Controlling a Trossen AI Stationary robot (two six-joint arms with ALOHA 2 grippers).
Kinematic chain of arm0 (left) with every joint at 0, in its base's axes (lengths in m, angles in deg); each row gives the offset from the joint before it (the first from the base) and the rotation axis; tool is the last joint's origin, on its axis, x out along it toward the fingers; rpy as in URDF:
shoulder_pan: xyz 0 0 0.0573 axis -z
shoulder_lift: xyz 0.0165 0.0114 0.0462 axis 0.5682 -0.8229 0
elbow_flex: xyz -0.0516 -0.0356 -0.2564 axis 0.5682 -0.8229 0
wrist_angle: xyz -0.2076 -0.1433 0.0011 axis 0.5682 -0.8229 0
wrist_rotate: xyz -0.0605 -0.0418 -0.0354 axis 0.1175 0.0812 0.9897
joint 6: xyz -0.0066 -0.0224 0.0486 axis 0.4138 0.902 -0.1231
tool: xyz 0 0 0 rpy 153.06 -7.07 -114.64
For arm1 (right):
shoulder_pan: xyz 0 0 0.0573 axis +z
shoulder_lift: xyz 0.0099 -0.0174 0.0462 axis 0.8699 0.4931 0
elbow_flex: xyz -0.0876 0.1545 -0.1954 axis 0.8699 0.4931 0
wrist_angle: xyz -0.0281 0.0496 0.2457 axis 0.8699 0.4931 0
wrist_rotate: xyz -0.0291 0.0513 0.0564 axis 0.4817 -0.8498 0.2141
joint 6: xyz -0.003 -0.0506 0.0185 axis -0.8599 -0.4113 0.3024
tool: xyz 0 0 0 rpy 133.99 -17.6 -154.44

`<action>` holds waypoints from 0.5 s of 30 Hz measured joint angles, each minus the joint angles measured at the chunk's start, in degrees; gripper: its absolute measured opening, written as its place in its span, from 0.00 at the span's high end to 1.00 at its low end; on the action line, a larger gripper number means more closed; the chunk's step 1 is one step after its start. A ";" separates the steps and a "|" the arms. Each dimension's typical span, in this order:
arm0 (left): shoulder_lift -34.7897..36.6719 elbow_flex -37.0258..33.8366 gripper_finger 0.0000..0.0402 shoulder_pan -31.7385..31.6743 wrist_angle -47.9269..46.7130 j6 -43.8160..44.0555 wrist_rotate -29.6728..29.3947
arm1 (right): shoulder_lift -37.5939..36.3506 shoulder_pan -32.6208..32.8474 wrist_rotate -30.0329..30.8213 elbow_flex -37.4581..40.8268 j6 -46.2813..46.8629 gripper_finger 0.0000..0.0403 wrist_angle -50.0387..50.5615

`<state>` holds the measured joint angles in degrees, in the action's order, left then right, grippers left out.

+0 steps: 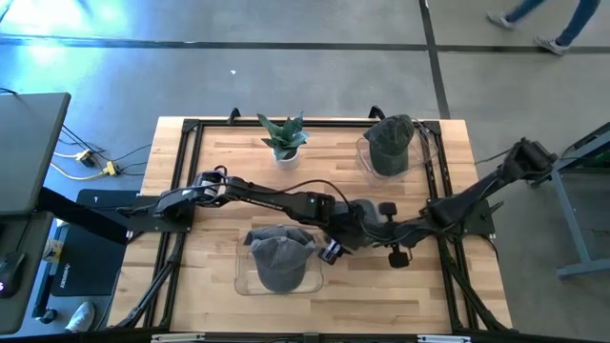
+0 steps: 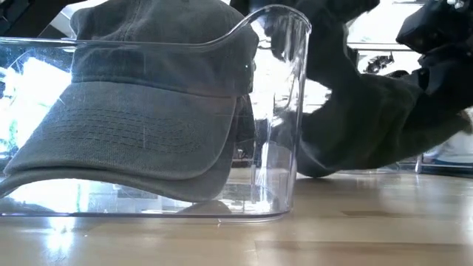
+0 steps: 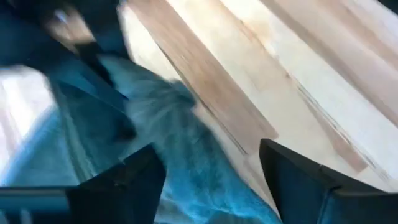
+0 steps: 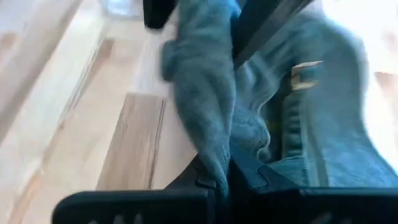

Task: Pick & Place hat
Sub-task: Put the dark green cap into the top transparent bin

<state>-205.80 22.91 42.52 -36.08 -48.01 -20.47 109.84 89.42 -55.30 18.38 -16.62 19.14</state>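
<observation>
A grey-green hat [image 1: 370, 219] lies at mid-table between my two grippers; in the low view the hat [image 2: 369, 111] shows as a dark bunched mass. My left gripper [image 3: 211, 180] comes from the left and is open, with the hat's cloth [image 3: 186, 143] between its fingers. My right gripper [image 4: 217, 174] comes from the right and is shut on the hat. A second grey hat [image 1: 278, 255] sits in a clear bin [image 2: 284, 111] at the near left. A third, dark green hat [image 1: 389, 143] sits in a clear bin at the far right. My left gripper has cloth lying between its open fingers [image 3: 140, 177]; whether they touch it, I cannot tell. My right gripper pinches a fold of the hat's cloth [image 4: 208, 149] between its two fingers, not far from the brass buckle [image 4: 305, 74] of the back strap. It comes slanting down from the right. The hat's lower part [image 2: 325, 168] rests on the table.
A small potted plant [image 1: 283, 138] stands at the far middle. A black frame [image 1: 191, 129] runs around the wooden table top. Bare wood lies near the front edge [image 1: 381, 295] and between the two bins.
</observation>
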 joint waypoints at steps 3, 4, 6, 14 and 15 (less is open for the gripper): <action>0.00 -1.25 0.36 -0.02 0.30 0.00 0.36 | -3.54 0.60 2.10 0.00 1.08 0.97 1.14; 0.00 -1.57 0.36 -0.02 0.44 0.00 0.67 | -4.66 0.74 2.28 0.00 1.18 0.97 1.45; 0.00 -1.93 0.38 -0.02 0.62 0.01 1.17 | -6.36 0.92 1.70 0.00 1.23 0.98 2.08; 0.00 -2.73 0.59 -0.04 6.96 1.42 8.20 | -8.55 1.25 0.63 1.55 2.74 0.97 2.40; 0.00 -2.70 0.62 -0.05 7.39 1.46 9.56 | -8.55 1.28 0.42 1.55 2.74 0.97 2.20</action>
<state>-205.80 20.21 42.48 -28.69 -46.54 -10.91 101.29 90.70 -54.88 19.93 -13.89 21.34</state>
